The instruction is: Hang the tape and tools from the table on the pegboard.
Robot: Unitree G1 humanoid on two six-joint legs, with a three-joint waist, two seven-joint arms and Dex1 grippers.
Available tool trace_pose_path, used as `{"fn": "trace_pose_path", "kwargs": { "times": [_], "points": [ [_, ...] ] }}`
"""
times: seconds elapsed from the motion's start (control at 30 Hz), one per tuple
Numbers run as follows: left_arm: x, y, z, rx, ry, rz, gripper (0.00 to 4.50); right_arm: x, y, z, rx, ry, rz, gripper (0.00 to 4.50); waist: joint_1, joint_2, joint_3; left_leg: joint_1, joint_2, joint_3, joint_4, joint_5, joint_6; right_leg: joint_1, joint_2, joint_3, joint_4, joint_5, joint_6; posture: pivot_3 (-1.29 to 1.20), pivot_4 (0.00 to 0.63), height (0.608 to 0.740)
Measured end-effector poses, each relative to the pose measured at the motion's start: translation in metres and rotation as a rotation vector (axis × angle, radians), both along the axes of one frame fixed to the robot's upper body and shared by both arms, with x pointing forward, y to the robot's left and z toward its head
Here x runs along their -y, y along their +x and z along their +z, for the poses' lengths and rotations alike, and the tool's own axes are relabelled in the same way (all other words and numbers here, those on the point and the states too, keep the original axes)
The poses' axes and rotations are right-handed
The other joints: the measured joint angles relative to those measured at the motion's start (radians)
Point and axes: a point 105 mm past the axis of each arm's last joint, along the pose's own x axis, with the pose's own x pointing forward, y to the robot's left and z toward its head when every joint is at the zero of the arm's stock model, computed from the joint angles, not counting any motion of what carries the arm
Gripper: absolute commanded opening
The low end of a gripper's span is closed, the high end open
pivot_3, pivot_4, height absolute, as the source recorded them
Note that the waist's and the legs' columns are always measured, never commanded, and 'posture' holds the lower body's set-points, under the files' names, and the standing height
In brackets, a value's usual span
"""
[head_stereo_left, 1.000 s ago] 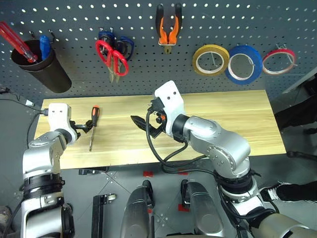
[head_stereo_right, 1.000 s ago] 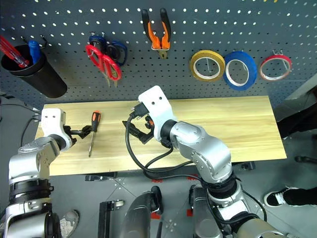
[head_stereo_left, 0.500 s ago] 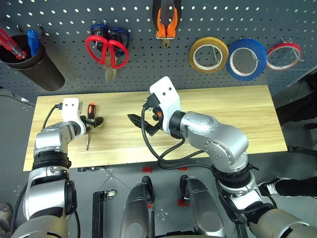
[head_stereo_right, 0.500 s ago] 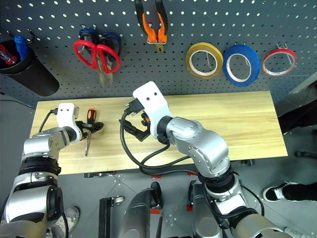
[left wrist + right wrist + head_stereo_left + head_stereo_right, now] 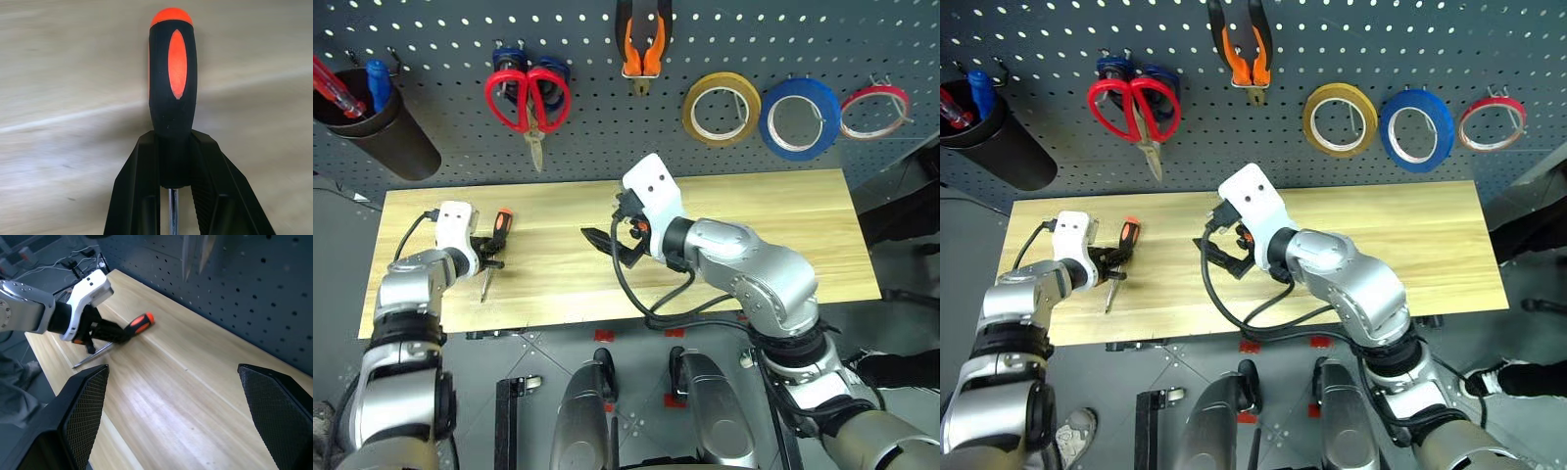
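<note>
While the left hand (image 5: pixel 170 196) was closed on the lower end of the screwdriver's (image 5: pixel 495 242) orange-and-black handle, the tool lay at the left end of the worktop (image 5: pixel 783 235), its metal shaft reaching toward the front edge and its orange tip toward the pegboard (image 5: pixel 450 117). Both black fingers (image 5: pixel 139 196) pressed the handle from either side, just above the point where the shaft left it. The shaft tip appeared to rest on or just above the wood; which of the two could not be told.

The right hand (image 5: pixel 607 245) stood over the middle of the worktop, its two fingers spread wide apart and holding nothing, pointed toward the left hand and the screwdriver.

On the pegboard behind the worktop, the following items hung:
- the red-handled scissors (image 5: pixel 528 101), in front of the dark blue-handled scissors (image 5: pixel 513 59);
- the pliers (image 5: pixel 644 44), handles up, at the top centre;
- a yellow tape roll (image 5: pixel 722 108), the wide blue tape (image 5: pixel 799 119) and a thin red roll (image 5: pixel 874 111), side by side at the right.

A black cup (image 5: pixel 377 127) at the far left of the pegboard held a red screwdriver (image 5: pixel 337 86) and a blue screwdriver (image 5: pixel 378 83).
</note>
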Motion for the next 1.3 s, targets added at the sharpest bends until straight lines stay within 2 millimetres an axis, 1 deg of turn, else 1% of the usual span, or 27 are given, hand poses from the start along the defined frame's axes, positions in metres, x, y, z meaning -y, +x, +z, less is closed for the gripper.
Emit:
{"fn": "trace_pose_path", "kwargs": {
  "times": [0.13, 0.2, 0.27, 0.33, 0.47, 0.53, 0.6, 0.67, 0.73, 0.83, 0.9, 0.97, 1.07, 1.13, 1.23, 1.3],
  "points": [
    [0.012, -0.021, 0.0, 0.028, -0.001, -0.091, 0.49, -0.001, -0.015, 0.003, 0.069, 0.03, 0.075, 4.5, -0.005, -0.003, -0.002, -0.001, 0.0, -0.001, 0.0, 0.0, 0.0, 0.0, 0.0, 0.0, 0.0, 0.0, 0.0, -0.21, 0.374, 0.74],
    [0.017, -0.031, 0.008, 0.071, 0.002, -0.121, 0.49, 0.0, -0.021, 0.008, 0.096, 0.053, 0.119, 4.5, -0.005, -0.004, -0.003, -0.001, 0.0, -0.002, 0.001, 0.0, 0.0, 0.001, 0.0, -0.001, 0.0, 0.0, 0.0, -0.2, 0.359, 0.74],
    [0.027, -0.04, 0.024, 0.145, -0.001, -0.171, 0.49, -0.001, -0.032, 0.012, 0.11, 0.081, 0.193, 4.5, -0.003, -0.006, -0.005, -0.001, 0.0, -0.003, 0.001, 0.0, 0.0, 0.002, 0.0, -0.002, 0.0, 0.0, 0.0, -0.2, 0.353, 0.74],
    [0.041, -0.046, 0.05, 0.253, -0.053, -0.22, 0.49, -0.001, -0.04, 0.017, 0.124, 0.099, 0.265, 4.5, 0.002, -0.007, -0.006, -0.001, 0.0, -0.005, 0.002, 0.0, -0.001, 0.003, 0.0, -0.003, 0.0, 0.0, 0.0, -0.2, 0.343, 0.74],
    [0.056, -0.06, 0.092, 0.37, -0.164, -0.294, 0.49, 0.005, -0.047, 0.021, 0.139, 0.102, 0.344, 4.5, 0.006, -0.009, -0.009, -0.001, 0.0, -0.006, 0.003, 0.0, -0.001, 0.004, 0.0, -0.004, 0.0, 0.0, 0.0, -0.18, 0.33, 0.74],
    [0.055, -0.062, 0.115, 0.404, -0.177, -0.334, 0.49, 0.007, -0.046, 0.023, 0.154, 0.097, 0.358, 4.5, 0.007, -0.009, -0.01, -0.002, -0.001, -0.007, 0.003, 0.001, -0.002, 0.004, 0.0, -0.005, 0.001, 0.0, 0.0, -0.19, 0.315, 0.74],
    [0.055, -0.06, 0.146, 0.47, -0.175, -0.377, 0.49, 0.009, -0.042, 0.026, 0.169, 0.094, 0.358, 4.5, 0.008, -0.01, -0.01, -0.002, -0.001, -0.008, 0.003, 0.002, -0.002, 0.004, 0.0, -0.007, 0.001, 0.0, 0.0, -0.19, 0.312, 0.74],
    [0.057, -0.059, 0.176, 0.542, -0.185, -0.42, 0.49, 0.01, -0.039, 0.028, 0.177, 0.094, 0.355, 4.5, 0.008, -0.011, -0.014, -0.003, -0.001, -0.008, 0.003, 0.002, -0.002, 0.004, 0.0, -0.007, 0.001, 0.0, 0.0, -0.19, 0.297, 0.74],
    [0.058, -0.058, 0.203, 0.612, -0.212, -0.449, 0.49, 0.01, -0.037, 0.029, 0.183, 0.097, 0.353, 4.5, 0.008, -0.013, -0.02, -0.004, -0.001, -0.009, 0.003, 0.002, -0.002, 0.003, 0.0, -0.01, 0.0, 0.0, 0.0, -0.19, 0.292, 0.74],
    [0.059, -0.059, 0.234, 0.695, -0.263, -0.482, 0.49, 0.01, -0.036, 0.032, 0.191, 0.103, 0.346, 4.5, 0.003, -0.014, -0.027, -0.006, -0.001, -0.01, 0.003, 0.002, -0.002, 0.003, 0.0, -0.016, 0.0, 0.0, 0.0, -0.2, 0.283, 0.74],
    [0.064, -0.062, 0.246, 0.723, -0.297, -0.52, 0.49, 0.01, -0.036, 0.036, 0.204, 0.108, 0.349, 4.5, 0.002, -0.014, -0.028, -0.006, -0.001, -0.012, 0.003, 0.002, -0.003, 0.003, 0.0, -0.018, 0.0, 0.0, 0.0, -0.2, 0.275, 0.74],
    [0.065, -0.063, 0.25, 0.73, -0.319, -0.534, 0.49, 0.009, -0.036, 0.038, 0.211, 0.111, 0.352, 4.5, 0.002, -0.014, -0.032, -0.007, -0.001, -0.013, 0.004, 0.002, -0.003, 0.003, 0.0, -0.019, 0.001, 0.0, 0.0, -0.2, 0.272, 0.74],
    [0.062, -0.062, 0.256, 0.747, -0.333, -0.519, 0.49, 0.008, -0.037, 0.04, 0.213, 0.12, 0.353, 4.5, 0.002, -0.015, -0.037, -0.009, -0.001, -0.014, 0.009, 0.002, -0.003, 0.003, 0.0, -0.021, 0.002, 0.0, 0.0, -0.2, 0.27, 0.74],
    [0.055, -0.059, 0.268, 0.801, -0.282, -0.459, 0.49, 0.008, -0.035, 0.044, 0.219, 0.135, 0.344, 4.5, 0.002, -0.016, -0.037, -0.015, 0.0, -0.018, 0.016, 0.002, -0.003, 0.002, 0.0, -0.024, 0.004, 0.001, -0.001, -0.18, 0.265, 0.74],
    [0.042, -0.055, 0.287, 0.897, -0.111, -0.321, 0.49, 0.008, -0.03, 0.054, 0.234, 0.163, 0.324, 4.5, 0.007, -0.016, -0.044, -0.016, -0.001, -0.019, 0.018, 0.002, -0.002, 0.002, 0.0, -0.024, 0.005, 0.002, -0.002, -0.18, 0.261, 0.74],
    [0.044, -0.053, 0.288, 0.921, -0.049, -0.283, 0.49, 0.008, -0.03, 0.057, 0.241, 0.171, 0.317, 4.5, 0.009, -0.017, -0.056, -0.016, -0.001, -0.02, 0.018, 0.002, -0.002, 0.002, 0.0, -0.025, 0.005, 0.002, -0.001, -0.18, 0.261, 0.74]
  ]
}}
